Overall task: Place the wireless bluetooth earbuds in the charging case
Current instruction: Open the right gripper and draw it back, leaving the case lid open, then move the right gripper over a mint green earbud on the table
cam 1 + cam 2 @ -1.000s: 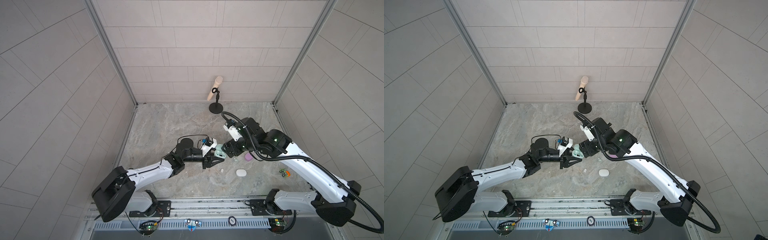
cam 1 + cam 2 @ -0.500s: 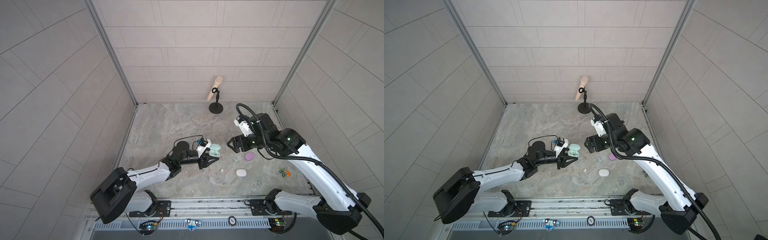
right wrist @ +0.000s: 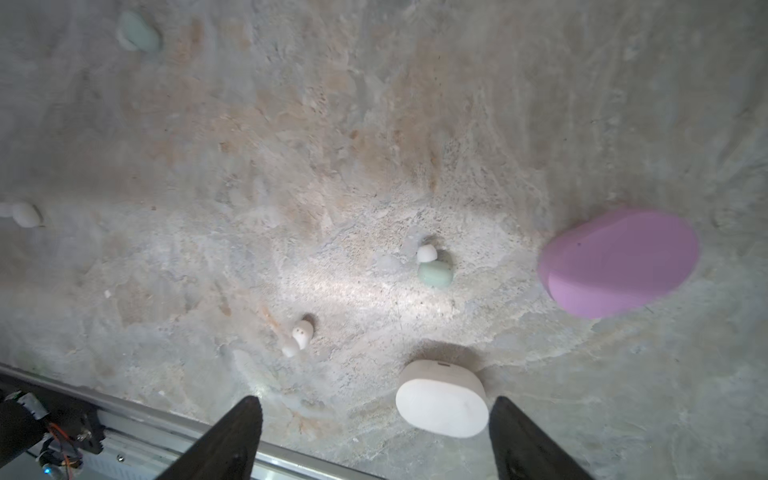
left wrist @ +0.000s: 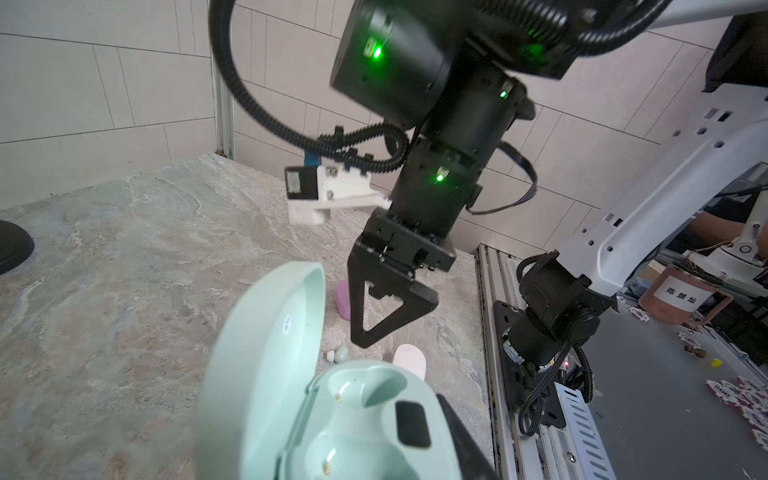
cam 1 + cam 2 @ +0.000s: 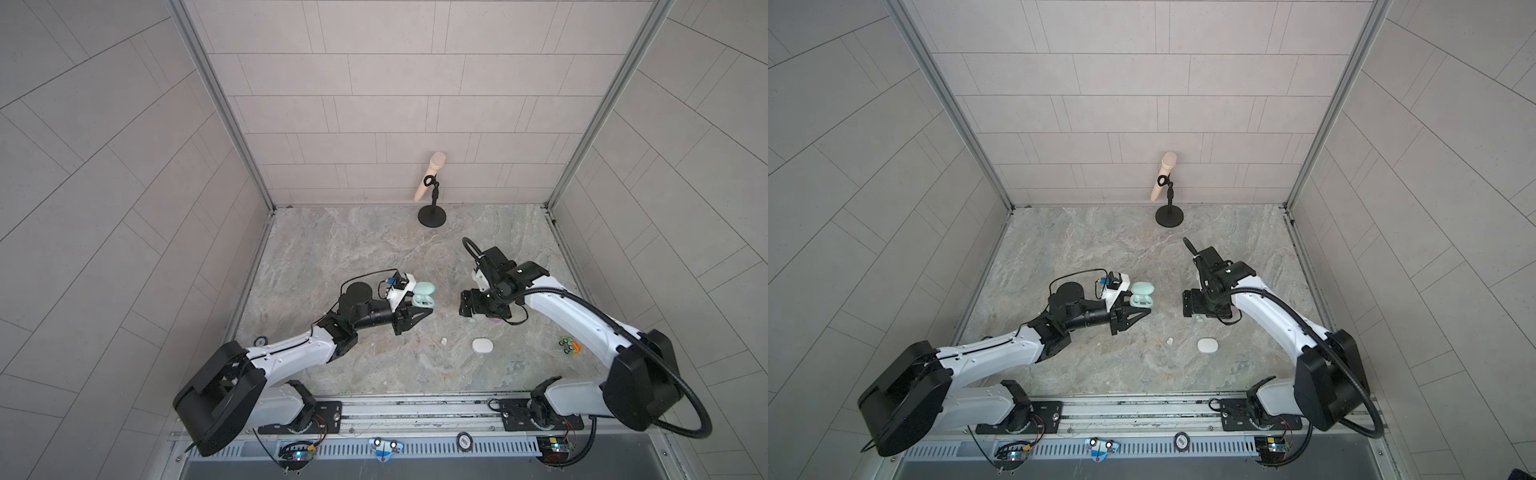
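A grey-veined stone tabletop sits boxed in by pale tiled walls. A microphone stands on its stand well behind the white charging case.

Left of and behind that case, the left hand is clamped on a mint-green charging case. Its lid is flipped up toward the microphone and both sockets are exposed.

Just left of the white case lies a white earbud, its long axis slanted and its ear-tip toward the front rail.

Behind the white case a mint earbud points its ear-tip toward the microphone. The right hand hangs above it, fingers spread wide and holding nothing, and part-hides it in both top views.

A lilac case lies behind-right of the white case, and a green-and-orange toy well right of it.
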`<state>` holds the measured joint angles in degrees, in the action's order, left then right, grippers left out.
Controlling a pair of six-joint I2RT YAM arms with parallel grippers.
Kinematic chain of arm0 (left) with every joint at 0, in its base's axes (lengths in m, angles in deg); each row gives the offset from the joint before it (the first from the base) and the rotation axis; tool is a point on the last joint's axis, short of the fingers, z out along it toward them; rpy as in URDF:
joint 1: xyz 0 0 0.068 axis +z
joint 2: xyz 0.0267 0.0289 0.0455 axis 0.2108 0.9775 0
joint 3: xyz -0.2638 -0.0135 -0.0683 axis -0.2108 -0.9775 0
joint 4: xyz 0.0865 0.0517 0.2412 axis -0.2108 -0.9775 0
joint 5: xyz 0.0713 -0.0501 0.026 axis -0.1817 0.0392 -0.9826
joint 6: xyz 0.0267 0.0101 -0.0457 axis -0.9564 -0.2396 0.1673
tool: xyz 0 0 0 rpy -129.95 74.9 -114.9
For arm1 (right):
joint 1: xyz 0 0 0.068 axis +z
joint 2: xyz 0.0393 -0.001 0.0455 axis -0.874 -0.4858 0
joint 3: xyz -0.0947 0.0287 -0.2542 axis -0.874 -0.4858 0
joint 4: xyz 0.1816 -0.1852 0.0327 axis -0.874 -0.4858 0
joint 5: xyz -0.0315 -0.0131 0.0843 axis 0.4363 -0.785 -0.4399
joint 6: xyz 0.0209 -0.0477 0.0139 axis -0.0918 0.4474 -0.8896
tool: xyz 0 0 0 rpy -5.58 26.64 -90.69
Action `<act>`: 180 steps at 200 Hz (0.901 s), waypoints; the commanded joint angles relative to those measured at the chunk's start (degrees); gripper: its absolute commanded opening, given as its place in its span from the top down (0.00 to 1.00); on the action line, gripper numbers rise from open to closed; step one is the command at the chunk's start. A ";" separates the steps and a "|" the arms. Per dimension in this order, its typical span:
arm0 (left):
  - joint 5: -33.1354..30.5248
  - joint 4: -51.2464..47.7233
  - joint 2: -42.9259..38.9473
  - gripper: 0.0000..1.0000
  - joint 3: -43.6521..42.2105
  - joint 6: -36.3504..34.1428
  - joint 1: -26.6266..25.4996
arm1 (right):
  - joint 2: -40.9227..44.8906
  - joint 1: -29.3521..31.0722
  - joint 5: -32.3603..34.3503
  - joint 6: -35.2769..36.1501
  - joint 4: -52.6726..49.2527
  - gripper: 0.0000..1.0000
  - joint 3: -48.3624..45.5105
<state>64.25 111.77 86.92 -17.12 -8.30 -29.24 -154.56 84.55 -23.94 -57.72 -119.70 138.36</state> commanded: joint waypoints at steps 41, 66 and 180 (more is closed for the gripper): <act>-0.58 1.59 -2.42 0.92 -0.89 -0.78 0.97 | -8.68 -1.89 -0.92 -2.99 10.17 0.14 -4.10; -0.79 1.52 -2.57 0.92 -0.83 -0.89 1.07 | -10.79 -2.43 -2.27 -3.47 12.00 0.14 -4.95; -0.31 1.23 -2.05 0.92 -0.59 -0.67 1.24 | -11.16 -2.11 -8.07 -6.91 16.54 0.16 -5.23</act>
<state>63.53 111.70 85.52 -17.30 -8.47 -28.34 -166.88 82.14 -30.19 -62.48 -103.78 133.12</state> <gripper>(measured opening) 0.443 0.839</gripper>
